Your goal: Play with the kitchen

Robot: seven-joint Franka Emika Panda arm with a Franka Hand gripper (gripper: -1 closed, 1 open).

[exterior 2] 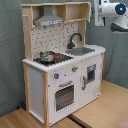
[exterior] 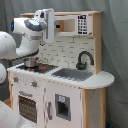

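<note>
Arm raised beside the toy microwave's door — end effector's grip state unreadable.

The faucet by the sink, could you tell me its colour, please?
Black; the faucet shows best in the first exterior view.

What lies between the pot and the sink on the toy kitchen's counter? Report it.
In the first exterior view, a red-ringed burner lies between the pot and the sink, with nothing standing on it.
</note>
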